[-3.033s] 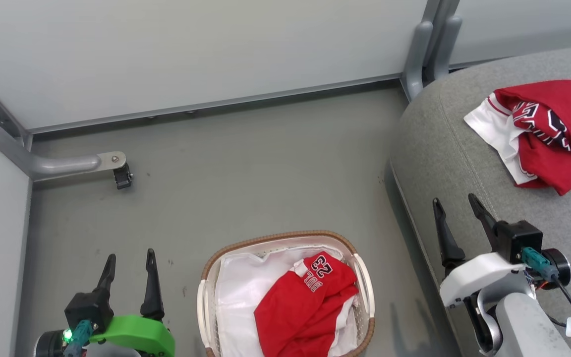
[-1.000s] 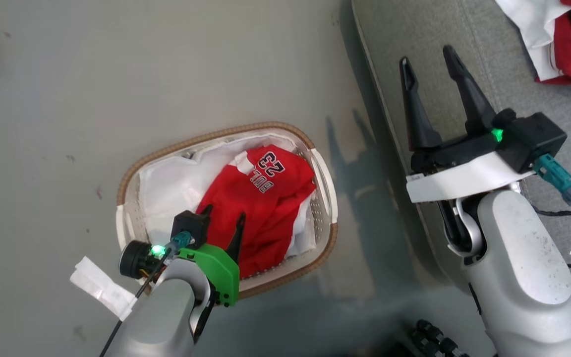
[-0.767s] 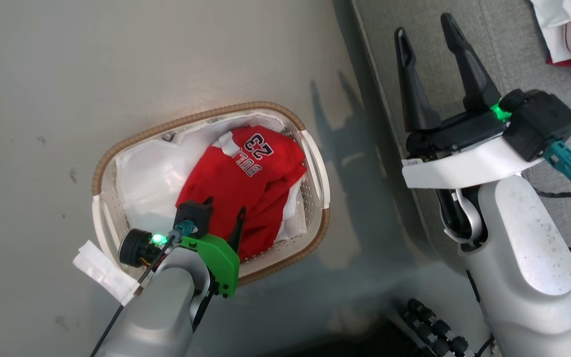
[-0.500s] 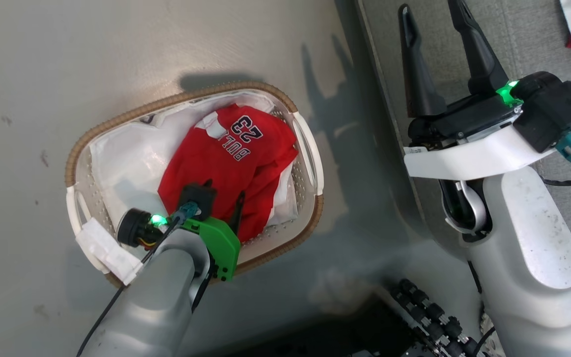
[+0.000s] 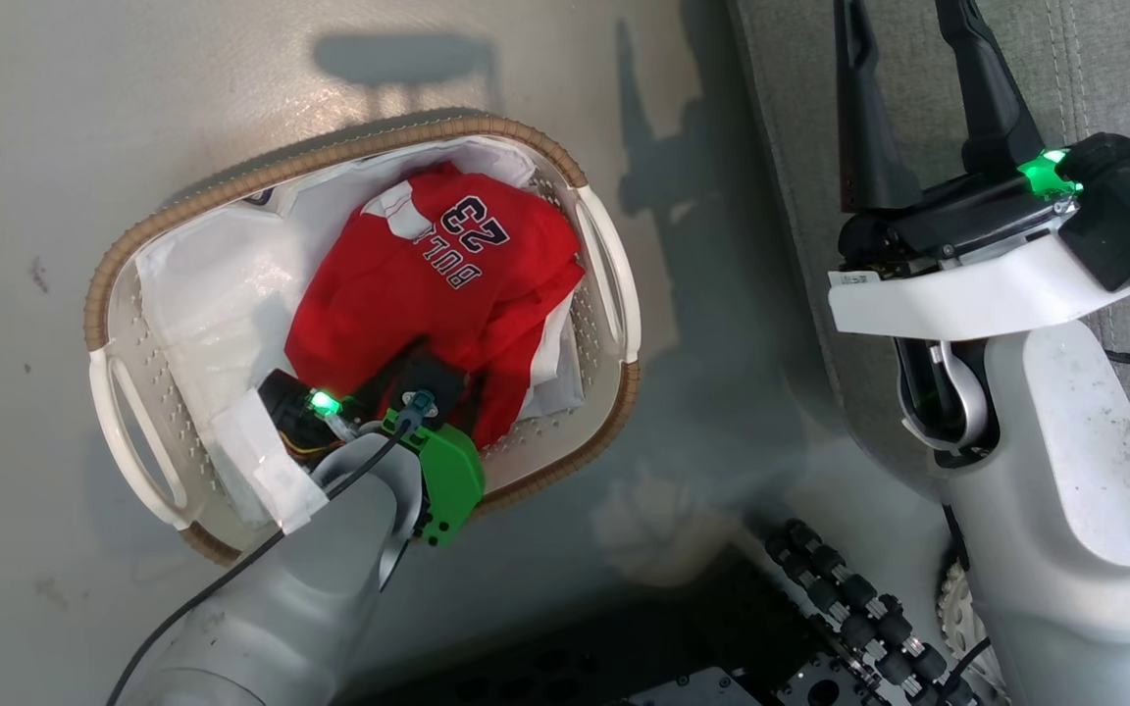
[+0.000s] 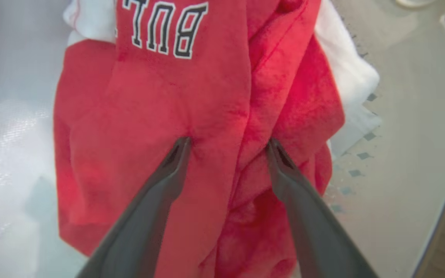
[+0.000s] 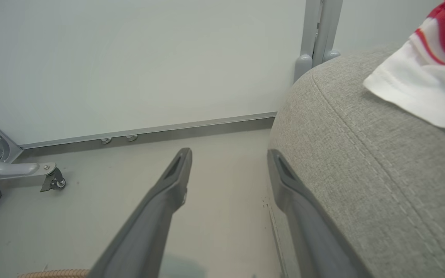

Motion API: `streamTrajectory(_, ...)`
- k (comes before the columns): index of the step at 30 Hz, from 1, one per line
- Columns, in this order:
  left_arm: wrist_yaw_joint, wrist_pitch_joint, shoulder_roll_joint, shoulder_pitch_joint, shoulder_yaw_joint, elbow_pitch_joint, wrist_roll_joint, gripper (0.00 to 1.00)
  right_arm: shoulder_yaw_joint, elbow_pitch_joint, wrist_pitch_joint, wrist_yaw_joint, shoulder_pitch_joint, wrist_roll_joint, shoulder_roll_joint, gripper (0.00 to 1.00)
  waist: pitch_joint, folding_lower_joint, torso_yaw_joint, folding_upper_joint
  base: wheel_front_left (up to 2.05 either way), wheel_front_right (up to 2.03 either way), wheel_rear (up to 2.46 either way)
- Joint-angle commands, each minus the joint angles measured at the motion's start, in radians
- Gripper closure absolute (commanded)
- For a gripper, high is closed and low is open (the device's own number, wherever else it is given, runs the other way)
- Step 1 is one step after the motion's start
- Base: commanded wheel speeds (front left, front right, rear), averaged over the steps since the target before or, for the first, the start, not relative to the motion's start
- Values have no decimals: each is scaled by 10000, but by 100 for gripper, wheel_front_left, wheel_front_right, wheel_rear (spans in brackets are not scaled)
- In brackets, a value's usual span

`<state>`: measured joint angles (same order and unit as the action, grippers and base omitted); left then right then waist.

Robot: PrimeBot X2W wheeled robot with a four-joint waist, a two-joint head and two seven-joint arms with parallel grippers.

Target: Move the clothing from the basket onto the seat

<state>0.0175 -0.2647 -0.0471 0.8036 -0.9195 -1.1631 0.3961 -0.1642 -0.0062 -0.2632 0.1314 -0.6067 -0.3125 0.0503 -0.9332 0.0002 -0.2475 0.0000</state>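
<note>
**Left wrist, right wrist and head views.** You see the left gripper (image 6: 228,144) down inside the basket (image 5: 330,157). Its jaws are spread wide and both tips touch the red clothing (image 5: 437,275) without closing on it. The clothing lies bunched toward the basket's right side, over a white sheet (image 5: 202,294). The right gripper (image 7: 230,154) hangs open and empty at the edge of the seat (image 7: 361,154). Another red-and-white garment (image 7: 419,88) already rests on the seat. Judged progress: one piece is delivered, and for this one you have yet to grasp, lift and carry it to the seat.
</note>
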Motion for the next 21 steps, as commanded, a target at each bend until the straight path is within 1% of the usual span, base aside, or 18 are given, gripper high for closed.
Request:
streamTrajectory(1, -183, 8, -66, 253, -152, -91, -66, 0, 25, -68, -19, -14, -5, 120, 22, 0, -17, -2, 36, 0, 5, 5, 5)
streamTrajectory(4, -582, 8, -66, 470, -416, -169, -96, 0, 31, -126, -19, -14, 34, 272, 22, 0, -59, -2, 150, 0, 6, 6, 6)
streamTrajectory(8, -907, 8, -66, 619, -618, -294, 5, 0, 2, -171, -19, -14, 71, 430, 23, 0, -103, -2, 290, 0, 4, 4, 4)
streamTrajectory(12, -1001, 8, -63, 756, -709, -293, 189, 0, -53, -197, -19, -14, 71, 489, 23, 0, -130, -2, 345, 0, 0, 0, 0)
streamTrajectory(17, -968, 8, -66, 790, -748, -200, 444, 0, -115, -147, -19, -14, 6, 446, 23, 0, -105, -2, 361, 0, 0, 0, 0)
streamTrajectory(18, -909, 8, -68, 795, -767, -174, 484, 32, -134, -128, -19, -14, -3, 435, 22, 0, -87, -2, 357, 0, 0, 0, 0)
streamTrajectory(19, -882, 8, -62, 812, -796, -137, 509, 100, -146, -116, -19, -14, -5, 428, 22, 0, -69, -2, 354, 0, 0, 0, 0)
streamTrajectory(21, -789, 8, -68, 770, -812, -189, 641, 100, -174, -78, -19, -14, -14, 412, 23, 0, -15, -2, 335, 0, 0, 0, 0)
